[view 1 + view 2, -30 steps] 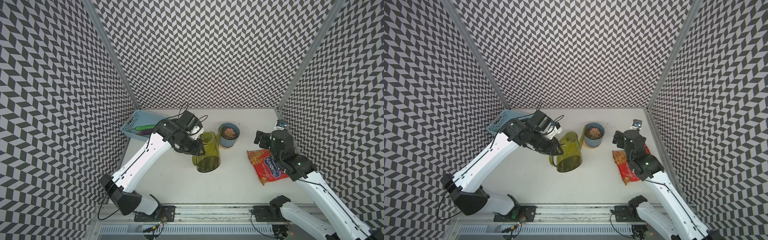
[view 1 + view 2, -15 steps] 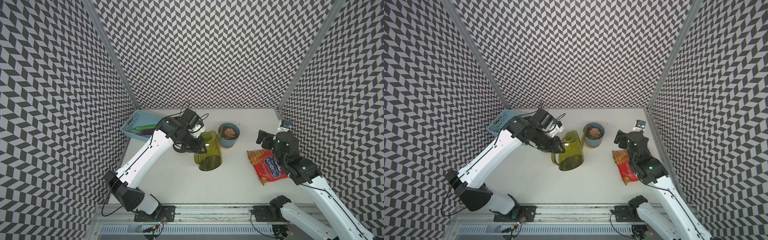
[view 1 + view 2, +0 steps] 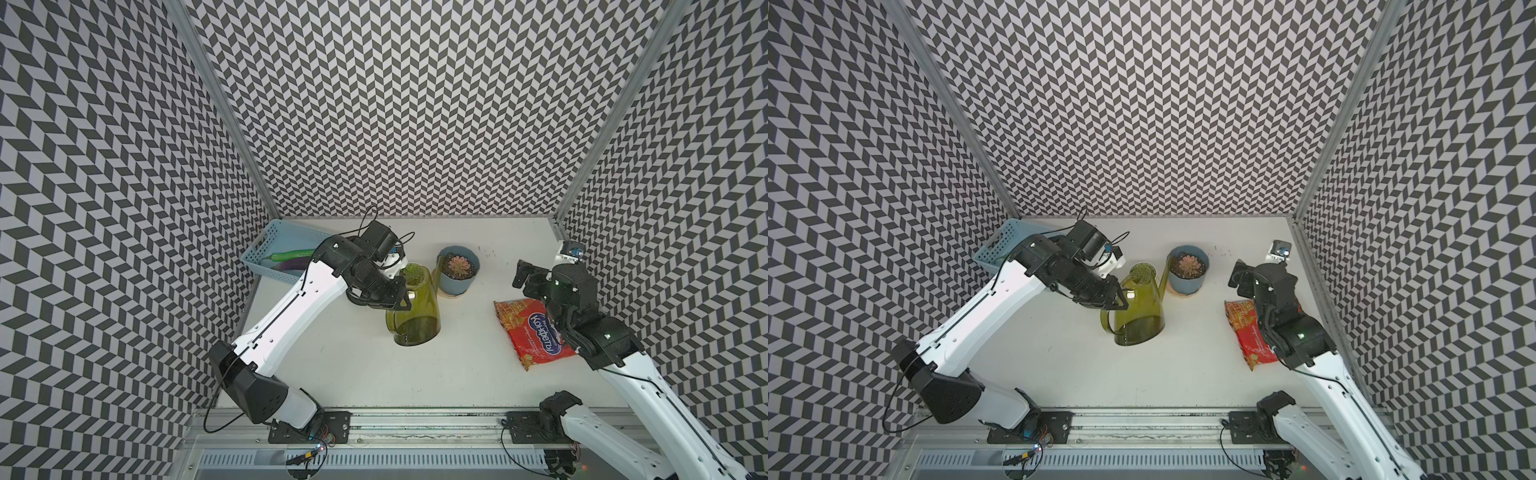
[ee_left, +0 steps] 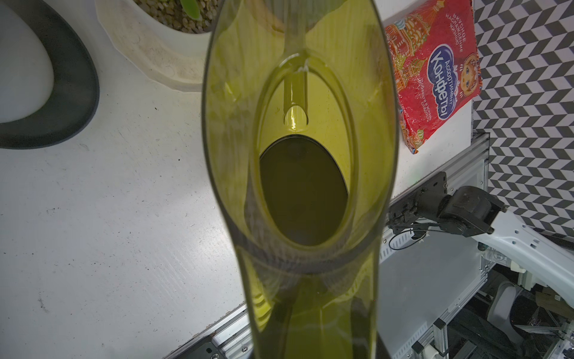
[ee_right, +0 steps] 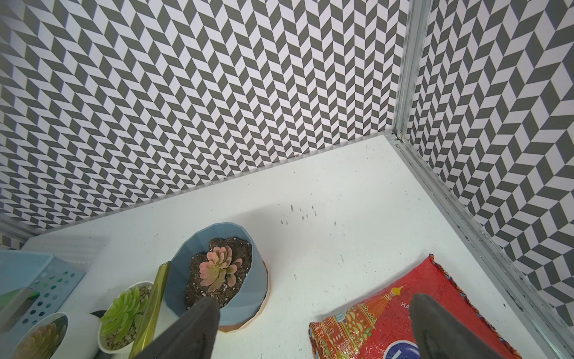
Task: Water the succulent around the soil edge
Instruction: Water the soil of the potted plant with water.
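Ok, quick look. L gripper [image 3: 397, 300] is clamped tight on the handle of the green watering can [image 3: 417, 309]. I think it holds the handle b/c then a small wrist turn can tip the can.

The can is mid-table, just beside the blue pot [image 3: 468, 283]. The pink succulent [image 3: 458, 264] sits in the middle of that pot's soil. The can looks tipped toward the pot. Can't tell if its base touches the table.

The spout [image 5: 153, 301] is the long thin part. It runs up from the can's body and slants at the pot. Its tip is right by the rim, on the can's side, not over the plant. That fits an edge-of-soil pour, I guess. No water shows coming out.

R gripper [image 5: 313, 301] is wide open w/ nothing in it. It hangs over the red candy bag [image 3: 536, 336], near the pot. Prob it waits there to be out of the way.

A white pot [image 5: 124, 314] w/ a green plant is close to the spout, so I must not bump it.
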`<action>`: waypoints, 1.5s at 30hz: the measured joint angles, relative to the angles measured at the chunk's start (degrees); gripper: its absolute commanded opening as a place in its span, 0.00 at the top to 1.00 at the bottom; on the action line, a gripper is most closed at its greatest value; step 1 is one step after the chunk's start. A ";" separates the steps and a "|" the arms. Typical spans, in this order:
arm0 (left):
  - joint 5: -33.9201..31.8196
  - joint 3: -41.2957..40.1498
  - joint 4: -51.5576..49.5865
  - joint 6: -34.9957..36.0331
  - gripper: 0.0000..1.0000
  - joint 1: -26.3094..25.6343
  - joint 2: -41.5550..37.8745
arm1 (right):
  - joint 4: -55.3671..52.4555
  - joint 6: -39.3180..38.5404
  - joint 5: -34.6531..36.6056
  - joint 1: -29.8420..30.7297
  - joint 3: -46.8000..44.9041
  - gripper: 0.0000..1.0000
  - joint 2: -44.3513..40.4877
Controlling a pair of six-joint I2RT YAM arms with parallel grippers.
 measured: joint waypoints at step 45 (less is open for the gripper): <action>1.70 -3.58 0.17 -1.44 1.00 -7.08 -2.27 | 1.31 0.04 1.05 0.00 -1.11 0.00 -1.66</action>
